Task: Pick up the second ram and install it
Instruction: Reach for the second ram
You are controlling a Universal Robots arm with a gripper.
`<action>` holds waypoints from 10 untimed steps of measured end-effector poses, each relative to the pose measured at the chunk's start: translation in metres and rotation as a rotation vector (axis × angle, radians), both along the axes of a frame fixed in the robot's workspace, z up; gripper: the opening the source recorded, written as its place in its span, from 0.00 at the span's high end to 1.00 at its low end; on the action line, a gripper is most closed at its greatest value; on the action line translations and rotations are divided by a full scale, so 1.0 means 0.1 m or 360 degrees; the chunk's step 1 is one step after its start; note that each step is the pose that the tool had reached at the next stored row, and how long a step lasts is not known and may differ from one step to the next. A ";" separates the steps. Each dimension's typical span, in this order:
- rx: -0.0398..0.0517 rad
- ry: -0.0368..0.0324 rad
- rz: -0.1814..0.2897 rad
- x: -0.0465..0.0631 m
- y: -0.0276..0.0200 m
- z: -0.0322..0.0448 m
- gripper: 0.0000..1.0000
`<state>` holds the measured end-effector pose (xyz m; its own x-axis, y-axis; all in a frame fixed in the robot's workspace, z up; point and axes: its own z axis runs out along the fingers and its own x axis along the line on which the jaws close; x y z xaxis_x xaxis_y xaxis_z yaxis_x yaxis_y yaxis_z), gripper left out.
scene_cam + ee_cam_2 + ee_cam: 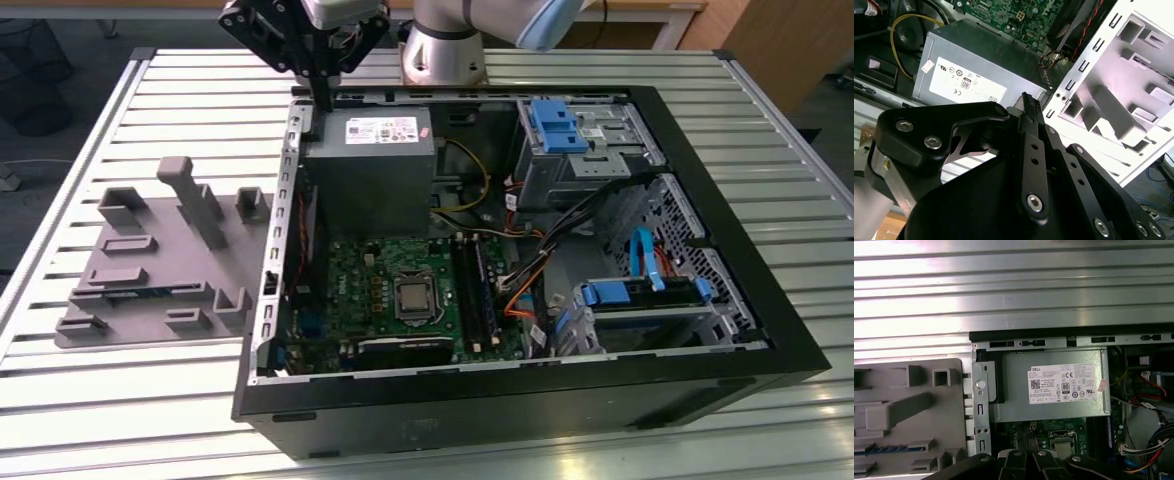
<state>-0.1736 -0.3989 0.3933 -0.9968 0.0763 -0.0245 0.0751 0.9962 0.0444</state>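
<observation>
Exterior view: gripper [320, 104] above case [534, 400] corner, jaws clenched on nothing, case holds power supply [367, 180], motherboard [374, 280], ram [147, 292] in tray [160, 225] slot beside case, second wrist view: gripper [1027, 100] near power supply [979, 60], first wrist view: ram [889, 450] in tray [951, 405] slot.

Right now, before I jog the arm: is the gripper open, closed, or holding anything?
Gripper: shut, fingertips together, holding nothing, by the power supply.
</observation>
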 end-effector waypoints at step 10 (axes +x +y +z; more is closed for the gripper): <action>0.0000 0.0000 0.0000 -0.07 0.000 0.000 0.89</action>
